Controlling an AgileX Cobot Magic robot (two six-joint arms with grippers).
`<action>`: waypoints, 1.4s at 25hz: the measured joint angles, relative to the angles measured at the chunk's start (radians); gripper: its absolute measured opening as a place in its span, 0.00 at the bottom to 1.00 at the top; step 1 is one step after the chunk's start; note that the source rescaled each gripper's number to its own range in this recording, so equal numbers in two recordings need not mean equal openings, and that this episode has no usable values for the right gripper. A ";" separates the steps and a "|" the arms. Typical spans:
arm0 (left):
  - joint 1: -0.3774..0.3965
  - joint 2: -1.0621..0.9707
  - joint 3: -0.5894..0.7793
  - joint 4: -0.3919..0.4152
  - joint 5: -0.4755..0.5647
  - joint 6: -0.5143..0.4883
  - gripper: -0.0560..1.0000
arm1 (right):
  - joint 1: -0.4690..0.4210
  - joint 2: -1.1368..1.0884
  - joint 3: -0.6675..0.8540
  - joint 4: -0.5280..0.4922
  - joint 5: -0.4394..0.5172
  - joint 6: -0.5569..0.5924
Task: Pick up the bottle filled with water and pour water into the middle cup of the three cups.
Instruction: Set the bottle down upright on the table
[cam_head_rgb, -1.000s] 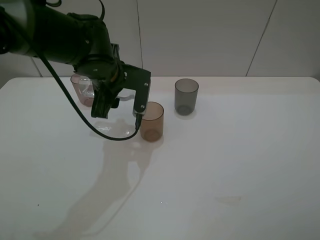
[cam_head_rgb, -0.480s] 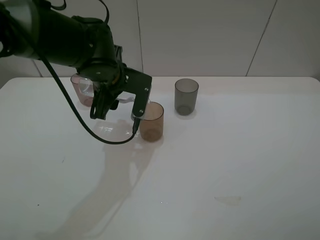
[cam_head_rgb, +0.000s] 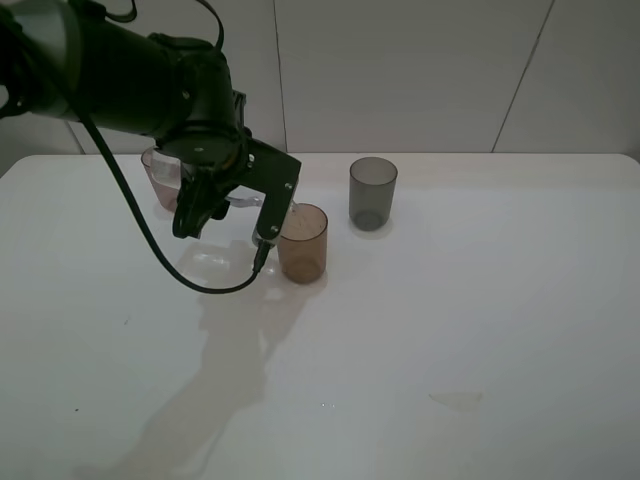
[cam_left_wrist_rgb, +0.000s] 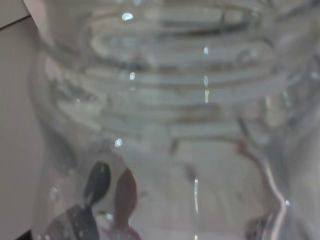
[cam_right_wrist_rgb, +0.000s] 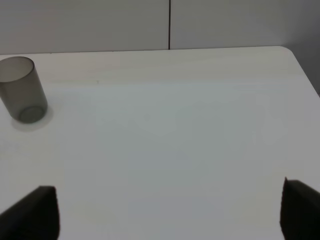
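My left gripper (cam_head_rgb: 232, 205) is shut on the clear bottle (cam_head_rgb: 244, 199) and holds it tipped on its side, with the neck by the rim of the amber-brown middle cup (cam_head_rgb: 303, 243). In the left wrist view the bottle's threaded neck (cam_left_wrist_rgb: 170, 90) fills the frame. The pinkish-mauve cup (cam_head_rgb: 158, 176) stands behind the arm, partly hidden. The smoky dark-grey cup (cam_head_rgb: 372, 193) stands to the right and also shows in the right wrist view (cam_right_wrist_rgb: 22, 90). My right gripper (cam_right_wrist_rgb: 167, 215) is open and empty above the bare table, out of the exterior view.
The white table (cam_head_rgb: 450, 320) stretches wide to the right and front of the cups. A white wall stands behind the table. The left arm's black cable (cam_head_rgb: 190, 275) hangs low over the table just left of the amber cup.
The left gripper has turned further, tipping the bottle more toward the amber cup. The cups have not moved.
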 joint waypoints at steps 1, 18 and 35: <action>0.000 0.000 0.000 0.009 0.000 0.000 0.07 | 0.000 0.000 0.000 0.000 0.000 0.000; 0.000 0.000 0.000 0.058 0.006 0.012 0.07 | 0.000 0.000 0.000 0.000 0.000 0.000; 0.000 0.000 0.000 0.168 0.015 0.044 0.07 | 0.000 0.000 0.000 0.000 0.000 0.000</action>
